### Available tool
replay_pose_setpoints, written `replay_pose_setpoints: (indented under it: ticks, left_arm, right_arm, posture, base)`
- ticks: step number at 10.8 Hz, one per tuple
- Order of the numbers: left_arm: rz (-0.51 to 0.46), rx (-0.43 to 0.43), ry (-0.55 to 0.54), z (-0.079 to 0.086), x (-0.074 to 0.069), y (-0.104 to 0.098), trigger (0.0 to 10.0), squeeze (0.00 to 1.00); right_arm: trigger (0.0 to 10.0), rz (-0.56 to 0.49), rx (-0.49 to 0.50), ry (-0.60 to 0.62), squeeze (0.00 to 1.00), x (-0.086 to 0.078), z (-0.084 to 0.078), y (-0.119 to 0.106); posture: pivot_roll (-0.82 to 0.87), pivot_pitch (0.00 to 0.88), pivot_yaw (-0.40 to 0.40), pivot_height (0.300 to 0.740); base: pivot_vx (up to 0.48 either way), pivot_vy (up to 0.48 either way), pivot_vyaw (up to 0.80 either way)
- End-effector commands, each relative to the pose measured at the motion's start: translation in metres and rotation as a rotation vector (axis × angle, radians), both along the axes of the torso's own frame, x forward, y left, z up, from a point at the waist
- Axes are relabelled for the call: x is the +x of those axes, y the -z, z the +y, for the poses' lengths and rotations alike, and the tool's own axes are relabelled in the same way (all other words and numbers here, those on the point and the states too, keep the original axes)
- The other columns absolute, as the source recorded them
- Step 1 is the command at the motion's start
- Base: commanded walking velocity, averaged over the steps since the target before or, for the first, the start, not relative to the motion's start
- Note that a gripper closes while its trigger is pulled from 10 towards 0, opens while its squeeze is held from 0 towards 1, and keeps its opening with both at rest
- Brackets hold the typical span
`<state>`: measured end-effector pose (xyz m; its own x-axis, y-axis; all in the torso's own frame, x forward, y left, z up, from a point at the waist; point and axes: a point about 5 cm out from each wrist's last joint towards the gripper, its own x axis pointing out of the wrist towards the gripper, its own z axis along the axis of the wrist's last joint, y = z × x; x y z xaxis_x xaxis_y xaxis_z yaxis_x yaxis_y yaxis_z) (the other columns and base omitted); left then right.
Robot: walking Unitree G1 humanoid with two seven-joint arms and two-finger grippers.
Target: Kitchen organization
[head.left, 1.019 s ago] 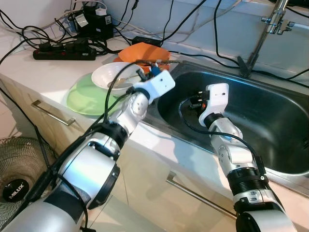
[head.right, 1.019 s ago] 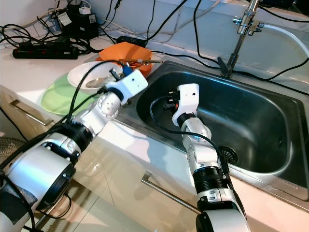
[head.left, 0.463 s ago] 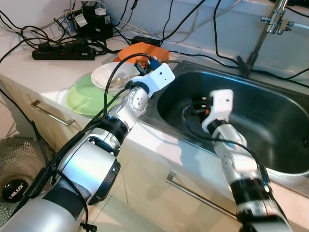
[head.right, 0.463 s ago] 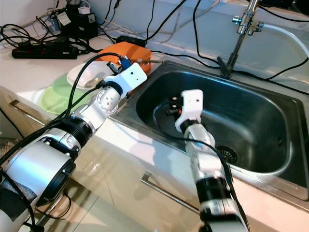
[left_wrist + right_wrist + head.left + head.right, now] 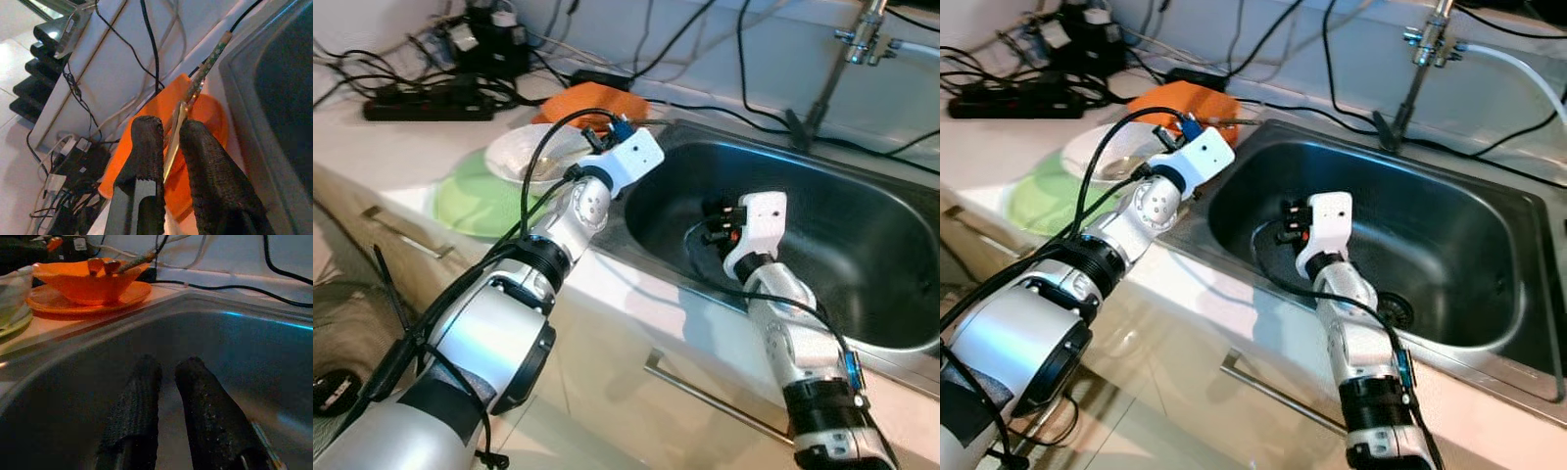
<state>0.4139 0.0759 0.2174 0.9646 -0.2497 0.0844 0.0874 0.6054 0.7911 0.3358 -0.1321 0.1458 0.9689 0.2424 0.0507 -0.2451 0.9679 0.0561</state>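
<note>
Gripping item: none; left hand (image 5: pixel 166 134) has its two black fingers (image 5: pixel 145 147) apart, pointing toward a slim metal utensil (image 5: pixel 177 128) with a patterned handle.
Utensil position: far end of the handle runs ahead of the left hand, over the orange bowl (image 5: pixel 205 115) and toward the edge of the sink (image 5: pixel 862 235).
Orange bowl: just beyond the left hand's fingertips, seated on an orange plate (image 5: pixel 83 297); two small rounded pieces sit in it, kind cannot be told.
White bowl (image 5: pixel 533 155): beside the left hand's wrist, resting on a green plate (image 5: pixel 475 194) on the pale surface (image 5: pixel 401 147).
Right hand (image 5: pixel 168 374): down inside the sink basin, fingers close together with a thin gap between them, nothing between them.
Drain (image 5: pixel 1393 311): on the basin floor, behind the right hand, beside its forearm.
Tap (image 5: pixel 1415 59): at the sink's far rim, well beyond the right hand.
Power strip (image 5: pixel 431 101) and black cables (image 5: pixel 744 59): along the wall, past the orange bowl from the left hand.
</note>
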Motion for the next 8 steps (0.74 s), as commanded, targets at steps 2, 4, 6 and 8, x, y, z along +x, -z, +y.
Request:
replay_pose_setpoints:
  ticks: [2, 4, 6, 8]
  left_arm:
    - [-0.018, -0.002, -0.021, 0.0038, 0.0018, -0.0054, 0.0, 0.00]
    - [-0.016, -0.008, -0.029, 0.0058, 0.0023, -0.0059, 0.0, 0.00]
    - [-0.021, -0.018, -0.037, 0.0077, 0.0029, -0.0077, 0.0, 0.00]
    - [-0.040, -0.028, -0.043, 0.0083, 0.0035, -0.0120, 0.0, 0.00]
  right_arm:
    - [10.0, -0.001, 0.020, 0.014, 0.00, -0.0042, -0.0024, -0.0030]
    - [10.0, 0.009, 0.019, 0.016, 0.00, -0.0063, -0.0025, -0.0012]
    - [10.0, 0.017, 0.018, 0.019, 0.00, -0.0062, -0.0026, -0.0006]
    - [10.0, 0.015, 0.019, 0.020, 0.00, -0.0060, -0.0029, -0.0020]
  posture:
    - [0.08, 0.087, -0.023, 0.740]
    - [0.09, 0.094, -0.024, 0.740]
    - [0.09, 0.093, -0.022, 0.740]
    - [0.09, 0.090, -0.026, 0.740]
  base:
    - [0.000, 0.000, 0.00]
    - [0.000, 0.000, 0.00]
    - [0.000, 0.000, 0.00]
    - [0.000, 0.000, 0.00]
